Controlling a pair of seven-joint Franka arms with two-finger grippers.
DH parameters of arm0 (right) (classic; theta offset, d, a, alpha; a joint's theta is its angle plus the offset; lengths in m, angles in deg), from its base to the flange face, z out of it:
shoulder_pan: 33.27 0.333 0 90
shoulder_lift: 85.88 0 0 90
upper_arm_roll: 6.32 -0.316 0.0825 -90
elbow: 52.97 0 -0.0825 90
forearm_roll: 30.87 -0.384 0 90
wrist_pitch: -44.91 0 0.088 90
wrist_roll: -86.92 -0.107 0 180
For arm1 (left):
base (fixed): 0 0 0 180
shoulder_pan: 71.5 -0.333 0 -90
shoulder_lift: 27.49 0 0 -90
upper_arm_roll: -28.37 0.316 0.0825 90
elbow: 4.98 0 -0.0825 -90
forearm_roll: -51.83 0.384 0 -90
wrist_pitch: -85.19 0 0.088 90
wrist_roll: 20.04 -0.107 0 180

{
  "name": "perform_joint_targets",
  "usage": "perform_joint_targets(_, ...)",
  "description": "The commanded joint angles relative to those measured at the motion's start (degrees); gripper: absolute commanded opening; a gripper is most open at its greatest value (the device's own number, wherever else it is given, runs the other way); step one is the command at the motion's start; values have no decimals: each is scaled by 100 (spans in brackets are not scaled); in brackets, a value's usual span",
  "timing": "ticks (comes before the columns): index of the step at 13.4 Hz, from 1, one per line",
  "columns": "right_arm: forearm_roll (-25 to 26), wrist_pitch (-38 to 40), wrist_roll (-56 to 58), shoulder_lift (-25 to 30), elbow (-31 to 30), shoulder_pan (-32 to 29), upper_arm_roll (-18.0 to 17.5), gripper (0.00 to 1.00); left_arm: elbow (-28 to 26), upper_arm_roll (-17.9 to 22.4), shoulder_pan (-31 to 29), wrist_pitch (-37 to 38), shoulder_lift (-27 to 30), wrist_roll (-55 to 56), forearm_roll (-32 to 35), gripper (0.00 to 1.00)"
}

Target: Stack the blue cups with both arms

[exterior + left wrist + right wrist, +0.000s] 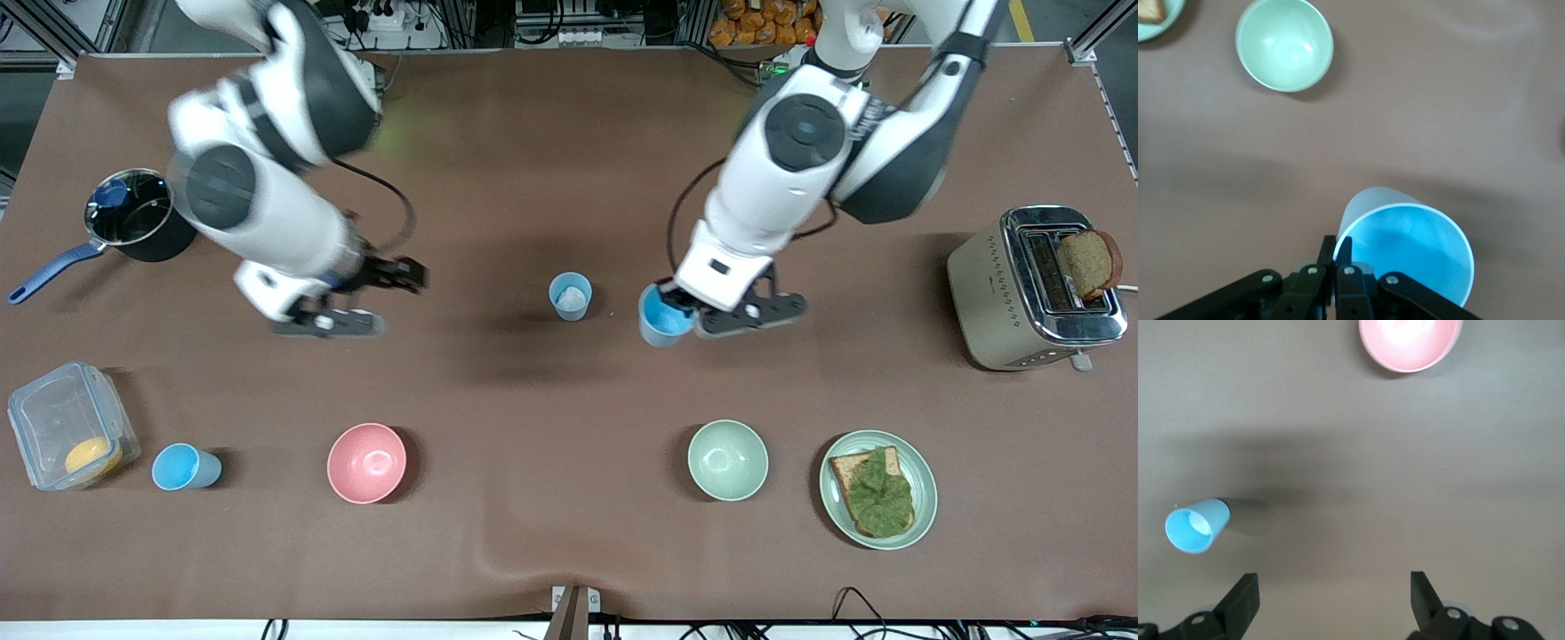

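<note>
Three blue cups were in play: one stood near the front camera between the plastic box (71, 437) and the pink bowl (366, 462), the cup with the white patch (570, 296) stood mid-table, and the held cup (662, 316) hung just beside it toward the left arm's end. My right gripper (356, 298) was moving wide open and empty over bare table, well apart from the patched cup. My left gripper (1335, 257) pinched the held cup's rim, so I judged it best to centre it over the patched cup and lower it straight.
</note>
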Motion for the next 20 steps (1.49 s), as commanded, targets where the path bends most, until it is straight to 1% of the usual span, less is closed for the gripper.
perform_joint_targets(1,-17,-62,538,924,-879,-487,-106,100,157,32,424,162,-137,495,-113,0)
perform_joint_targets(2,-17,8,862,1074,-985,-680,-106,100,147,5,599,162,-215,784,-131,0)
perform_joint_targets(4,-26,201,1486,1172,-995,-1154,-97,100,113,-4,951,145,-409,1304,-148,0)
perform_joint_targets(6,-26,237,2005,1225,-1021,-1550,-97,100,-228,-4,1119,-100,-515,1420,-105,0)
perform_joint_targets(7,-9,202,2164,1225,-1073,-1674,-89,100,-535,-4,1137,-493,-506,1455,-113,0)
perform_joint_targets(8,44,185,2235,1199,-1074,-1719,-80,100,-834,-4,1154,-906,-463,1612,-104,0)
perform_joint_targets(9,96,167,2236,1190,-1074,-1737,-80,100,-976,-4,1154,-1049,-436,1700,-87,0)
perform_joint_targets(11,158,149,2236,1181,-1065,-1746,-80,100,-1082,-4,1215,-1199,-532,1701,-69,0)
perform_joint_targets(14,202,132,2236,1164,-1065,-1728,-89,100,-1443,5,1216,-1700,-594,1701,-61,0)
perform_joint_targets(18,237,123,2236,1155,-1056,-1737,-89,100,-1417,5,1251,-1946,-840,1710,150,0)
perform_joint_targets(20,246,123,2236,1146,-1048,-1737,-89,100,-1391,5,1260,-1956,-919,1710,151,0)
